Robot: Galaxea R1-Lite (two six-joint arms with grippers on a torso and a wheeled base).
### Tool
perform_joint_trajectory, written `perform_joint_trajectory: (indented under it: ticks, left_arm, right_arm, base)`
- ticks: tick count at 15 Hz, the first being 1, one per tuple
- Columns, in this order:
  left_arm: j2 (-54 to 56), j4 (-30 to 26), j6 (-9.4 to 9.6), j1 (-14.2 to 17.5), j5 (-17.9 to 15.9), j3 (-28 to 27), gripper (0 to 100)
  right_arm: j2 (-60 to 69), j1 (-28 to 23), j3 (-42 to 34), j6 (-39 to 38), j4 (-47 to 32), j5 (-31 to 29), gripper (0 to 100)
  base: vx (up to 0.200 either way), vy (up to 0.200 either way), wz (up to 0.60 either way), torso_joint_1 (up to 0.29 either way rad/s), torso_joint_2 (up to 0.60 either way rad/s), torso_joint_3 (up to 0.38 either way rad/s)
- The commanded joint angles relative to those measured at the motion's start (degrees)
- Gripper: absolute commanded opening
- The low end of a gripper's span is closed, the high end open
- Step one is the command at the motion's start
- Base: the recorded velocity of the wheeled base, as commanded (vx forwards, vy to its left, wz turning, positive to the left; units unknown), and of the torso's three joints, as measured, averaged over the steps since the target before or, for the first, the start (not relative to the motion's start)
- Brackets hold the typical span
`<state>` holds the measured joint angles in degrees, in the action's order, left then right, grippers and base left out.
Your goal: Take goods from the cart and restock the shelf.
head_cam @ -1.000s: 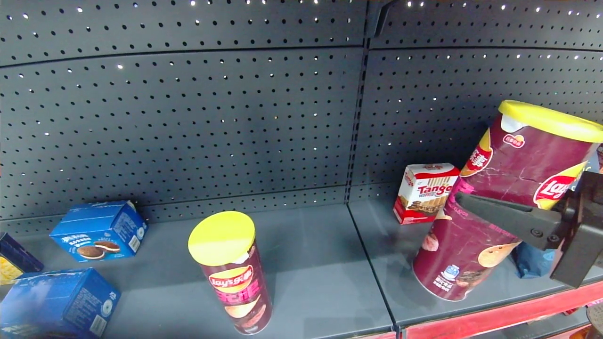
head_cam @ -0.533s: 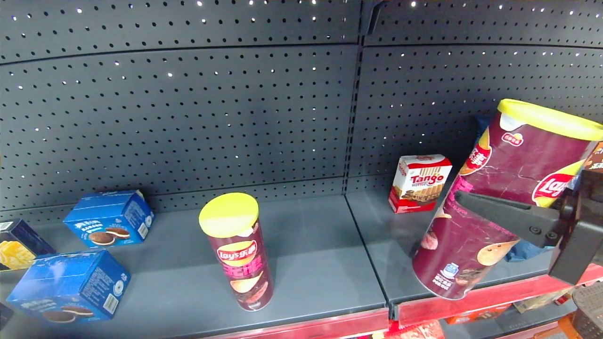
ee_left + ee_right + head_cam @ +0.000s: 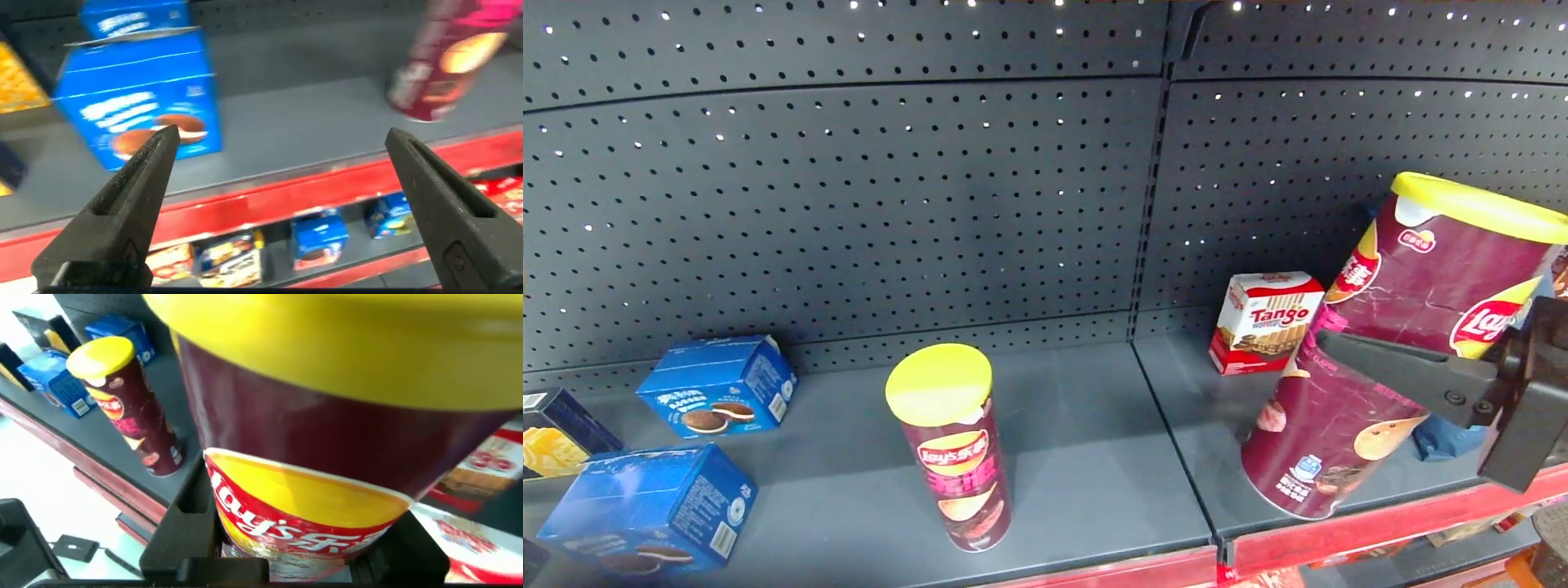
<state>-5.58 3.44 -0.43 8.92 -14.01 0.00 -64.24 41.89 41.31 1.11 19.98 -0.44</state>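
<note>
Shelf (image 3: pixel 1078 425): grey deck with a red front rail, thinly stocked, so there is open space ahead of both arms.

Held canister (image 3: pixel 1437 269): a large maroon chip tube with a yellow lid, clamped round its middle by the right gripper (image 3: pixel 1339 351). It leans, lid toward the wrist, base low at the shelf's front edge. I judge the mid-body grip is meant to keep the base free for setting down. I cannot tell whether the base touches the deck.

Standing canister (image 3: pixel 956 457): same kind, upright, well off to the left of the held one, which suggests the intended row.

Blue biscuit box (image 3: pixel 649 506): just ahead of the left gripper (image 3: pixel 282 139), whose fingers stand wide apart and hold nothing. A second blue box (image 3: pixel 719 384) sits further back.

Wafer box (image 3: pixel 1270 322): beyond the right gripper, near the back panel.

Obscured: the right gripper's far finger is behind the tube; a blue bag (image 3: pixel 1437 437) is mostly masked; the cart is not identifiable
</note>
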Motion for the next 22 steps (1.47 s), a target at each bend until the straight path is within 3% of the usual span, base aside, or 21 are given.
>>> perform_joint_trajectory:
  ticks: [1,8,9,10,11,13,16,18,22]
  left_arm:
    - [-0.2,0.0,-0.01,0.0,0.0,0.0,100]
    - [-0.2,0.1,-0.36,0.0,0.1,0.0,100]
    - [-0.2,0.1,-0.1,0.0,0.3,0.0,100]
    - [-0.2,0.1,0.08,0.1,0.3,0.0,100]
    - [-0.2,0.0,0.16,0.0,0.0,0.0,100]
    - [-0.2,0.0,0.08,0.0,-1.1,0.0,100]
    - [-0.2,0.0,0.08,0.0,-3.8,0.0,100]
    - [-0.2,0.0,-0.01,0.0,-4.2,0.0,100]
    - [-0.3,0.0,-0.19,0.0,-4.2,0.0,100]
  right_arm:
    - [-0.2,0.3,-0.1,0.0,0.1,0.1,0]
    - [-0.8,0.4,1.3,2.9,0.1,-0.5,0]
    - [-0.8,0.3,1.3,7.1,0.1,-2.0,0]
    - [-0.3,0.4,0.3,11.8,0.1,-7.3,0]
    - [-0.2,0.6,-0.6,12.5,0.4,-11.5,0]
    - [-0.3,1.1,-1.4,12.5,2.3,-13.4,0]
    - [-0.6,1.3,-2.1,11.6,2.4,-13.7,0]
    - [-0.6,1.3,-1.9,11.6,2.4,-13.4,0]
    - [-1.2,1.2,-2.2,10.4,2.4,-13.0,0]
  base:
    - [0.0,0.0,0.0,0.0,0.0,0.0]
    - [0.0,0.0,0.0,0.0,0.0,0.0]
    - [0.0,0.0,0.0,0.0,0.0,0.0]
    - [0.0,0.0,0.0,0.0,0.0,0.0]
    - [0.0,0.0,0.0,0.0,0.0,0.0]
    - [0.0,0.0,0.0,0.0,0.0,0.0]
    - [0.0,0.0,0.4,0.0,0.0,0.002]
    - [0.0,0.0,0.6,0.0,0.0,0.0]
    - [0.0,0.0,0.0,0.0,0.0,0.0]
